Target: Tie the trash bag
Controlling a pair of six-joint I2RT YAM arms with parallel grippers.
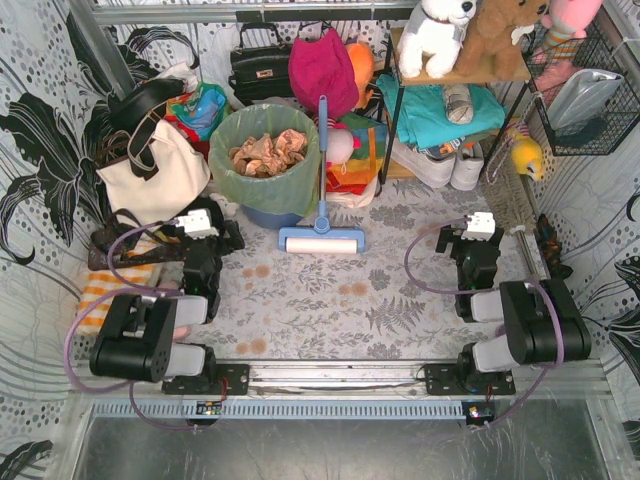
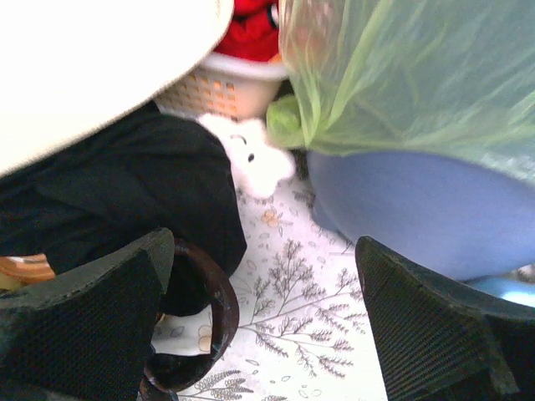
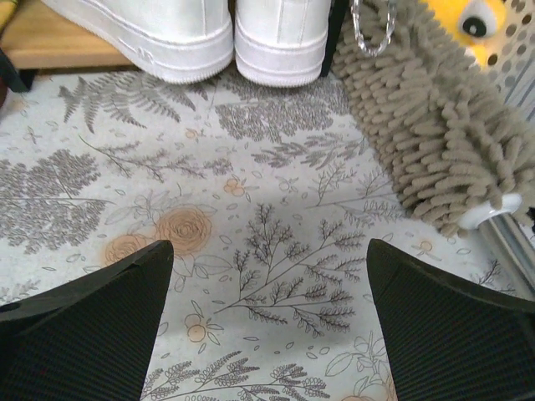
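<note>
At upper centre, bag (image 1: 262, 186) is sitting untied in bin (image 1: 258, 216) | left gripper (image 2: 261, 334), right gripper (image 3: 269, 326) gaping wide, holding nothing | tying not begun

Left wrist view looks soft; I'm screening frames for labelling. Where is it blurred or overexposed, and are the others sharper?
Left wrist: cream tote bag blown out to white, trash bag soft. Right wrist: tablecloth print crisp. Top external: evenly lit, sharp.
</note>
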